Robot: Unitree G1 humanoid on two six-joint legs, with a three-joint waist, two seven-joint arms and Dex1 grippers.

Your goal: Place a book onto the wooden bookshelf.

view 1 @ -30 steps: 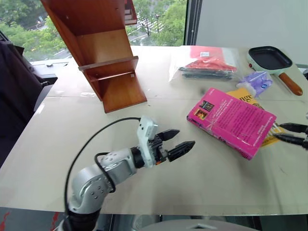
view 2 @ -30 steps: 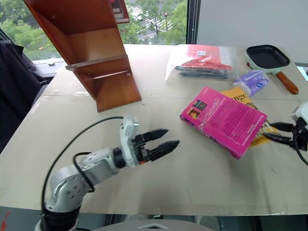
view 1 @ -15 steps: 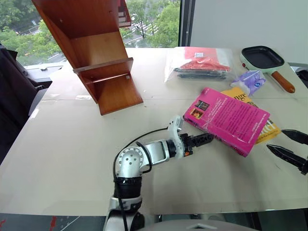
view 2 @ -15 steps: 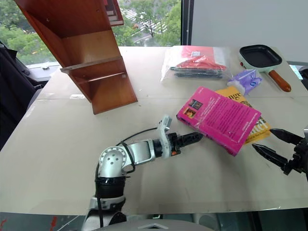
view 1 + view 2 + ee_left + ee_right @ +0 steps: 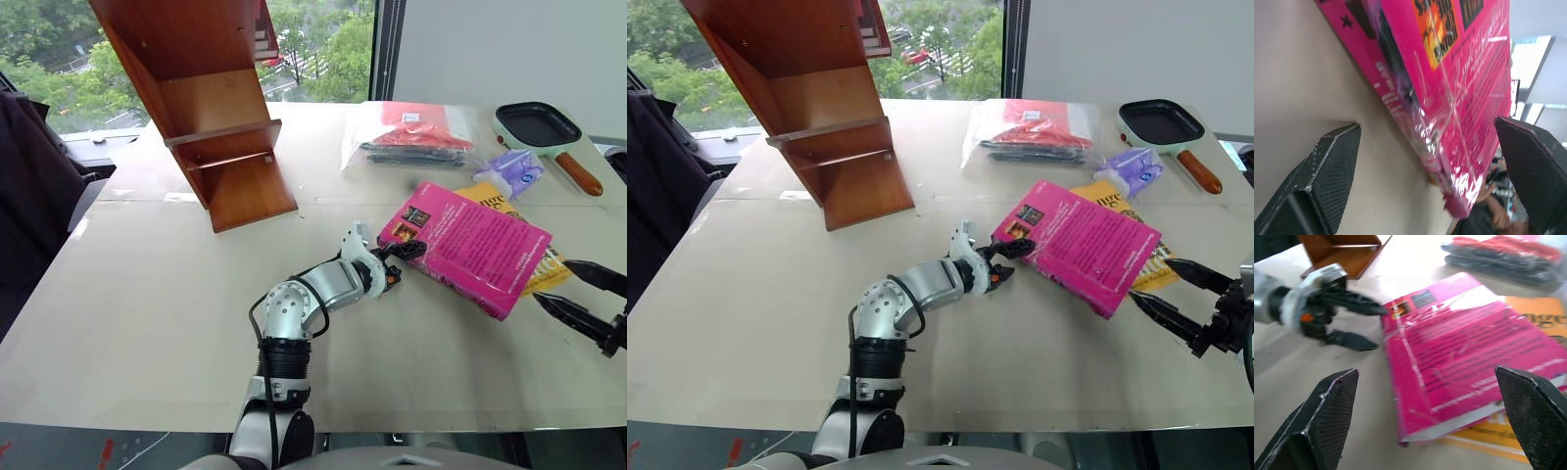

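Observation:
The pink book point(image 5: 475, 245) lies flat on the table, partly on top of a yellow book point(image 5: 551, 270). My left gripper point(image 5: 400, 262) is open at the book's near left corner. In the left wrist view one finger point(image 5: 1327, 171) is down by the table and the other point(image 5: 1533, 161) is above the cover, with the book's edge point(image 5: 1415, 107) between them. My right gripper point(image 5: 554, 281) is open just off the book's right end, not touching it. In the right wrist view the book point(image 5: 1459, 352) lies ahead. The wooden bookshelf point(image 5: 211, 108) stands at the back left.
A clear plastic bag point(image 5: 416, 137) of red and black items lies at the back. A small pan point(image 5: 539, 122) with a wooden handle and a purple packet point(image 5: 509, 171) sit at the back right. A dark object point(image 5: 29, 186) stands off the table's left edge.
My left arm has reached forward and right to the book's corner, and its gripper has rolled so the fingers sit one above the other. My right gripper has opened wider and moved up.

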